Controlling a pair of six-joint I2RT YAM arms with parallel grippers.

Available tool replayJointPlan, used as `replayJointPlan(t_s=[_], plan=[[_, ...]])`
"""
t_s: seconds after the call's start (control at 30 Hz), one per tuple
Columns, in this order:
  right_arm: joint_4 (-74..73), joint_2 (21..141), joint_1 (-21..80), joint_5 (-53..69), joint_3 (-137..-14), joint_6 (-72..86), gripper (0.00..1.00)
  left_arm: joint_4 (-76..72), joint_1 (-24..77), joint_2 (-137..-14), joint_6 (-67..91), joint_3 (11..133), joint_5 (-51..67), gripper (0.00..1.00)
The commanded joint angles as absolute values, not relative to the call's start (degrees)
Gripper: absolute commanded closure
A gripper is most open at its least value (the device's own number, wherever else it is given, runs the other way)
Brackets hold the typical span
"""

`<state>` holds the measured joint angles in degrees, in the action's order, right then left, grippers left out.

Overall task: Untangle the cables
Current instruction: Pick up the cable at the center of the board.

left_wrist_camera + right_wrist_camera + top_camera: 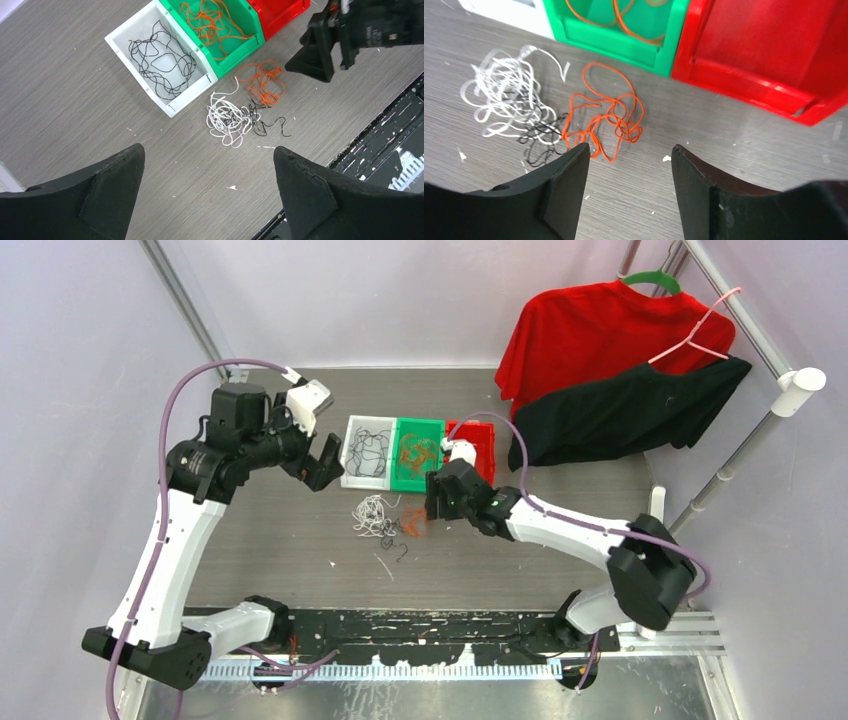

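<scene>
- The right gripper (630,152) is spread apart and empty, its matte black, wedge-shaped fingers (564,195) angled down over the table (744,165).
- Just ahead of its tips lies a loose orange cable (604,120), thin and knotted into overlapping loops.
- Beside it a wiry black cable (539,140) snakes into a flat white cable (504,92) bunched in a scribbled heap.
- Behind stand three glossy plastic boxes side by side: the red bin (749,85), the green bin (624,47) holding orange cords (215,25), and the white bin (120,37) holding black cords (162,62).
- The left gripper (207,152) is also splayed wide and holding nothing. It is raised above the grey, wood-grained tabletop, well apart from the heap.
</scene>
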<state>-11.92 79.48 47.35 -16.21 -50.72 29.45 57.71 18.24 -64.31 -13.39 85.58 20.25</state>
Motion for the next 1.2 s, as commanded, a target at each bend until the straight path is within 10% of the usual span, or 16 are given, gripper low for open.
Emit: replayJointPlan(t_s=[0.0, 0.27, 0.6, 1.17], plan=[[-2.0, 83.9, 47.2, -11.0, -49.4, 36.6, 0.34, 59.1, 17.9, -64.2, -13.1, 87.9, 19.3, 0.00], [-0.3, 94.8, 47.2, -12.0, -54.3, 34.4, 0.44, 60.9, 17.8, -63.7, -14.8, 87.1, 21.3, 0.00], [-3.9, 86.5, 47.2, -10.5, -53.8, 31.2, 0.98, 60.9, 17.8, -63.0, -17.3, 84.7, 23.3, 0.01], [-13.3, 67.3, 47.5, -0.5, -63.8, 24.5, 0.99, 60.9, 17.8, -60.6, -19.9, 80.6, 36.0, 0.05]])
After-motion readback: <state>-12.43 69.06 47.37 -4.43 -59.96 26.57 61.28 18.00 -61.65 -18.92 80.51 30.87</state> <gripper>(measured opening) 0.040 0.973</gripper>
